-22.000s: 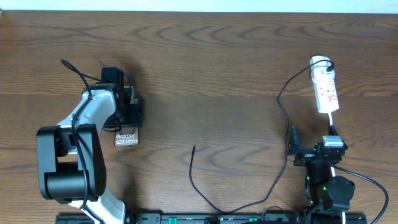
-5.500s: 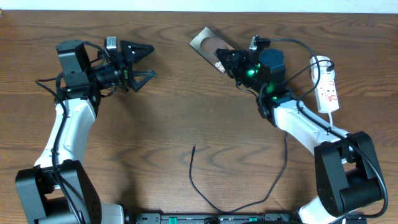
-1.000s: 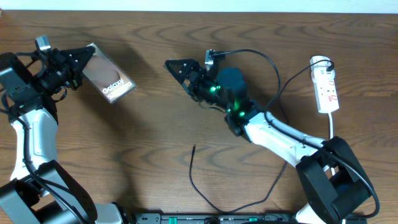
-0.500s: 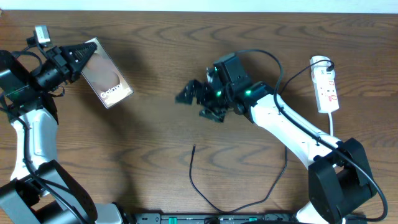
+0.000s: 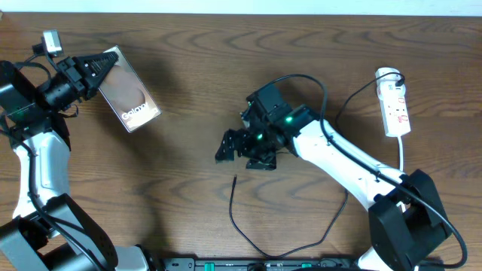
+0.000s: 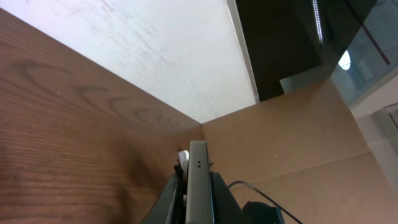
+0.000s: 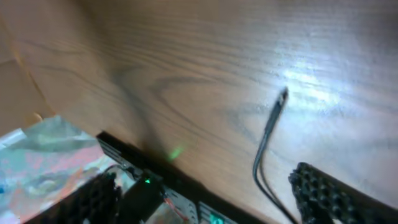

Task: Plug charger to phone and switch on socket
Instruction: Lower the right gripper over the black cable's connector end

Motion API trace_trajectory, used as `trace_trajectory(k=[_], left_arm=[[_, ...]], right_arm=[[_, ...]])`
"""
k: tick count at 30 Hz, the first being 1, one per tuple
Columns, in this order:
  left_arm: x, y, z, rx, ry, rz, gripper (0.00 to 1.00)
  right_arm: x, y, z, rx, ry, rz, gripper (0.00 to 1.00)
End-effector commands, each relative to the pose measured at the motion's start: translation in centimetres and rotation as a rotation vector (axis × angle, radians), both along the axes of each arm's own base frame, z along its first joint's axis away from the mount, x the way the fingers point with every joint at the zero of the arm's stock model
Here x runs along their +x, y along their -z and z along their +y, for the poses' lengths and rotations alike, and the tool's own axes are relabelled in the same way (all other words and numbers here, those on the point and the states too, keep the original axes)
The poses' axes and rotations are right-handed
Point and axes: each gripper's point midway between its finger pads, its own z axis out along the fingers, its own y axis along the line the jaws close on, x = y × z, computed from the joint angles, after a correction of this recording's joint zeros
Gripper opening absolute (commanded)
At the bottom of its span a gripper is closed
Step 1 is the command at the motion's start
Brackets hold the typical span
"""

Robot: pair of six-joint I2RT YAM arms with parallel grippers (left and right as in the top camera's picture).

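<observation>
Black-fingered and spread wide, the right gripper (image 5: 242, 153) hangs low over the table (image 5: 196, 45), with nothing between its jaws and nothing touching them. The charger's tip (image 5: 235, 178) lies bare on the wood just on the base side of it, near but not yet under the jaws. In the right wrist view the tip (image 7: 283, 94) shows ahead of the two fingers, somewhat toward the ridged finger (image 7: 329, 193) in the lower right corner. The last stretch of the charger (image 5: 230, 211) runs roughly straight toward the base edge, so its long axis points from the base up at the gripper. A grasp would, I judge, need a short drop toward the base, with the jaws set across that line. From there the cable loops along the base edge and climbs on the right toward the socket (image 5: 394, 105), which lies flat at the far right, well apart from both grippers. The right arm is much the nearer to the tip. The left gripper (image 5: 89, 71) is far off at the left, clamped on one short end of the phone (image 5: 128, 89), which it holds raised and tilted, its lettered end pointing toward the middle of the table.
</observation>
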Motion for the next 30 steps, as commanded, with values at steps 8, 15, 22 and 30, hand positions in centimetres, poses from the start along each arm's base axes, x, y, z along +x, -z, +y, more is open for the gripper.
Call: trace_trajectory(k=[8, 15, 22, 30], left_arm=[[-0.4, -1.5, -0.3, 0.019, 0.025, -0.042, 0.07], [-0.4, -1.5, -0.3, 0.019, 0.025, -0.041, 0.07], [-0.4, -1.5, -0.3, 0.019, 0.025, -0.041, 0.07], [-0.4, -1.5, -0.3, 0.019, 0.026, -0.041, 0.07]], right_arm=[[-2.0, 2.0, -0.8, -0.284, 0.103, -0.053, 0.87], [-3.0, 2.8, -1.8, -0.384, 0.137, -0.053, 0.88], [-3.4, 3.9, -1.2, -0.399, 0.131, -0.036, 0.85], [-5.2, 5.8, 0.6, -0.403, 0.099, 0.012, 0.79]])
